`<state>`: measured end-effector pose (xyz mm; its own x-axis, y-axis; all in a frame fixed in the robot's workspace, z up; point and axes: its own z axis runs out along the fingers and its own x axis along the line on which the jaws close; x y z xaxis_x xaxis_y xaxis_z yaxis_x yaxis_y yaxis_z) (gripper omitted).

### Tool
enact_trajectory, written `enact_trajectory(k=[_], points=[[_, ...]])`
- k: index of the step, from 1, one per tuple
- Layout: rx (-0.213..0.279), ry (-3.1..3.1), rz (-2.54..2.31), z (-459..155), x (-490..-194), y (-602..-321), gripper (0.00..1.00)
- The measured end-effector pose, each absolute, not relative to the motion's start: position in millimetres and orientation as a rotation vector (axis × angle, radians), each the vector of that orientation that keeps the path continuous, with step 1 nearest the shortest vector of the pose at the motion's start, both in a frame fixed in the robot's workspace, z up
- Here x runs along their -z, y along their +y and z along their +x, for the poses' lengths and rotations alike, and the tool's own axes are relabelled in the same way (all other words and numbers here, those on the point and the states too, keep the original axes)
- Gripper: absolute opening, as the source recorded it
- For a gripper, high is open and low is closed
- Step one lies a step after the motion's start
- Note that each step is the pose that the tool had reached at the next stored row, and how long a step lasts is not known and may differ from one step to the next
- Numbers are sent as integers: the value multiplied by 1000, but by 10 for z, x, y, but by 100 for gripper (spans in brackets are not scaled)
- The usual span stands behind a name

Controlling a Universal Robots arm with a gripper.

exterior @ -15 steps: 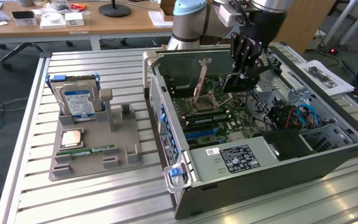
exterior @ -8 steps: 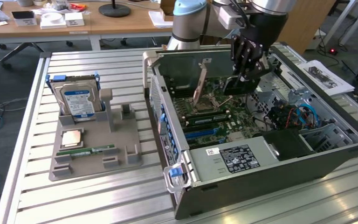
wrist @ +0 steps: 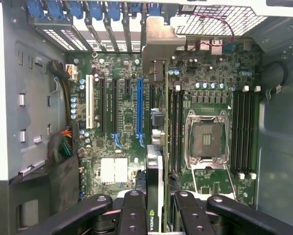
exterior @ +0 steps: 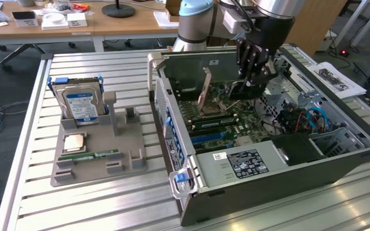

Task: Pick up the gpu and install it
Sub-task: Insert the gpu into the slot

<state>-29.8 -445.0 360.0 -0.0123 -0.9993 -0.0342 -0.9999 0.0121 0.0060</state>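
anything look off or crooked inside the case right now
Nothing spilled or broken. The gpu, clamped edge-on in the gripper, looks in the wrist view to run beside the blue slot, not over it; that may be viewing angle.

Computer case (exterior: 300, 168), open side up: entry from above.
Between blue slot (wrist: 139, 105) and cable bundle (wrist: 63, 142) at the case wall: low slots, free room over the board.
Gpu (wrist: 155, 181), on edge, clamped in the gripper (wrist: 156, 215): stands between blue slot and CPU socket (wrist: 205, 137).
Power supply (exterior: 246, 161): fills the case end nearest the exterior view.
Parts holder (exterior: 98, 144): well apart on the table (exterior: 75, 207).
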Motion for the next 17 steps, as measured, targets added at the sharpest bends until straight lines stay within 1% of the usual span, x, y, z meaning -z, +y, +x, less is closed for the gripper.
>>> enact_trajectory(k=[11, 17], points=[[-43, 2220, -2193, -341, -3464, -4450, 27], [-43, 2220, -2193, -346, -3449, -4450, 27]])
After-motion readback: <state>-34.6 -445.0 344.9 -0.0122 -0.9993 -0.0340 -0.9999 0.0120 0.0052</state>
